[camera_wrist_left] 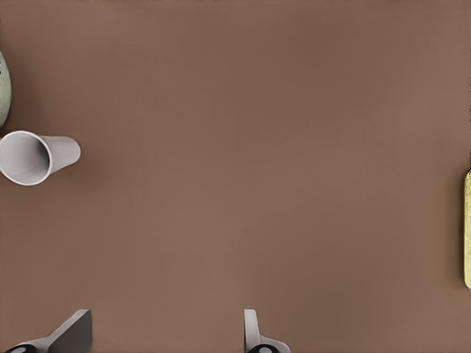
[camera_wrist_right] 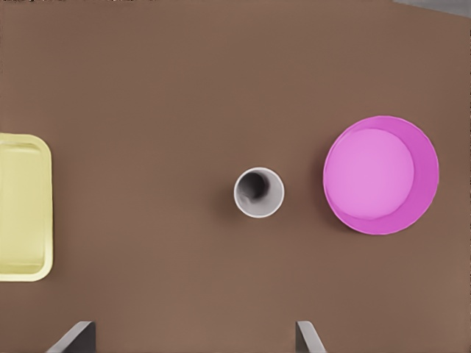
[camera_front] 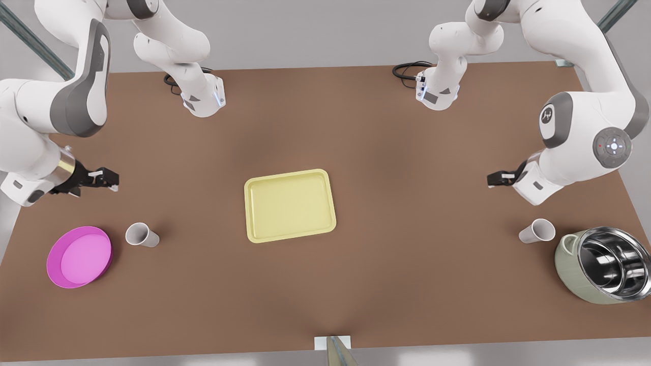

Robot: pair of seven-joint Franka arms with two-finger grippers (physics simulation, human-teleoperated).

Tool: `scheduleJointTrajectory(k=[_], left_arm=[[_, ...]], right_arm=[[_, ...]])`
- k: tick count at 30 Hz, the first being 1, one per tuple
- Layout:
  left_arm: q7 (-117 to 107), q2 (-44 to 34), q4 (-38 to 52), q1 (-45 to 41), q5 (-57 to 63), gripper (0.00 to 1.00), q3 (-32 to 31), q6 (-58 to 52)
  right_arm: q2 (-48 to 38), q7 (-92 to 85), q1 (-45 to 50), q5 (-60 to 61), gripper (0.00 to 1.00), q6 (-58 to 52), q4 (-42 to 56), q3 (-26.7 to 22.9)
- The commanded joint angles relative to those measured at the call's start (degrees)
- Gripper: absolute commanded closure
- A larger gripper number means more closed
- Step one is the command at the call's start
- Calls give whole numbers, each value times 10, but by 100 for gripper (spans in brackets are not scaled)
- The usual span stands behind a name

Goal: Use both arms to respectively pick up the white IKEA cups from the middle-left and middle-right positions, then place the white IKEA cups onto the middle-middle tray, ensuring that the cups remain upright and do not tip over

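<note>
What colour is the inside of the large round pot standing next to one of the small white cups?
Shiny silver steel inside the pale green round pot, clearest in the front view.

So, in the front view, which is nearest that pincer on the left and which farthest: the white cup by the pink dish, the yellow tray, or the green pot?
From the right pincer, which is open:
1. white cup, close by, beside the pink dish.
2. yellow tray, in the middle.
3. green pot, far off at the view's right.
</note>
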Motion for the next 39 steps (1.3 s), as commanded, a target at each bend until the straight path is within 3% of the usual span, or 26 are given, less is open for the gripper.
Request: scheduleJointTrajectory(k=[1,4,6,8,12,17,29,30,31,32,33,39], left_arm=[[-8,-1,-1,0,-2,0,0,36],[-8,34,-1,15,-2,0,26,58],[6,113,0,80,0,0,39,171],[11,143,-15,114,2,0,41,257],[68,201,-14,192,-2,0,56,334],[-9,199,-93,205,-2,0,65,404],[-38,238,-101,201,-14,0,65,439],[-38,239,-101,200,-14,2,65,437],[-40,239,-106,200,-14,17,65,438],[-74,238,-109,197,-14,45,65,437],[-73,238,-111,197,-14,57,65,437],[-66,236,-122,193,-72,73,61,437]], right_arm=[[1,-77,-1,0,0,24,0,0],[41,-89,-7,-7,0,33,1,1],[111,-101,-19,0,0,49,43,1],[182,-100,-38,5,0,95,80,1],[241,-97,-61,31,0,155,78,1],[288,-90,-74,43,0,203,53,1],[284,-98,-95,37,0,229,-25,0],[287,-100,-102,37,0,235,-25,0],[288,-100,-104,37,0,236,-27,0],[291,-100,-112,37,0,243,-33,0],[292,-99,-113,37,0,246,-40,0],[309,-99,-111,38,0,259,-50,1]])
